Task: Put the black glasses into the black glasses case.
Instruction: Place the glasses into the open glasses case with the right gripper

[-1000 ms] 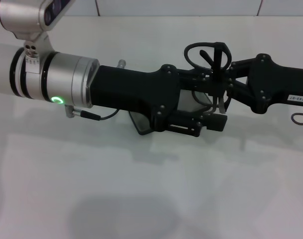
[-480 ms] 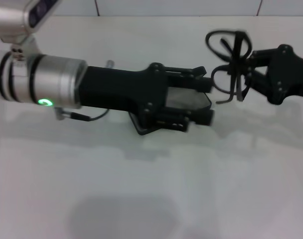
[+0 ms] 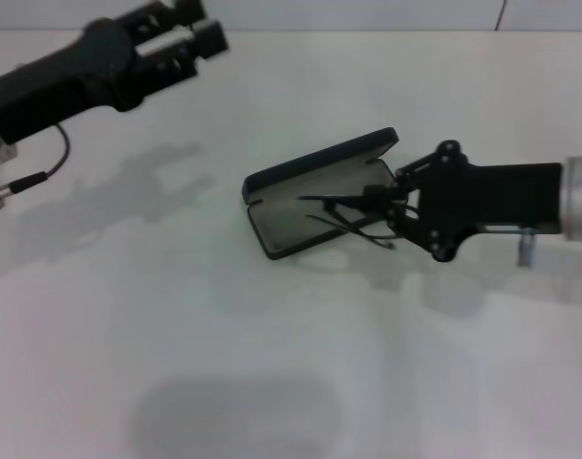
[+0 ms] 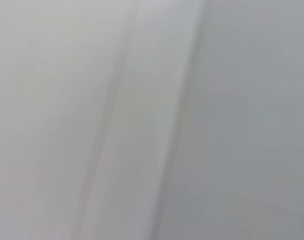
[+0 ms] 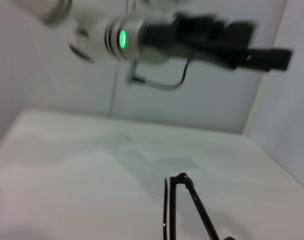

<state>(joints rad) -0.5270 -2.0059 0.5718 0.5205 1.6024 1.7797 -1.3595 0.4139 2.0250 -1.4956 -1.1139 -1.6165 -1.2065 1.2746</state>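
The black glasses case (image 3: 310, 163) lies open at the table's middle, lid raised at the back, grey lining showing. My right gripper (image 3: 386, 207) reaches in from the right and is shut on the black glasses (image 3: 336, 212). They are folded and hang over the case's open tray, still well above it. In the right wrist view the thin temple arms of the glasses (image 5: 184, 205) stick out over the table. My left gripper (image 3: 197, 24) is open and empty, raised at the far left, well away from the case. The left wrist view is a grey blur.
The white table (image 3: 271, 363) stretches around the case. The left arm (image 5: 191, 35) with its green light shows far off in the right wrist view. A grey wall edge runs along the back of the table.
The left arm has pulled away from over the case to the far upper left. The right gripper has carried the glasses down and leftward from above the case's right side to over its opening.
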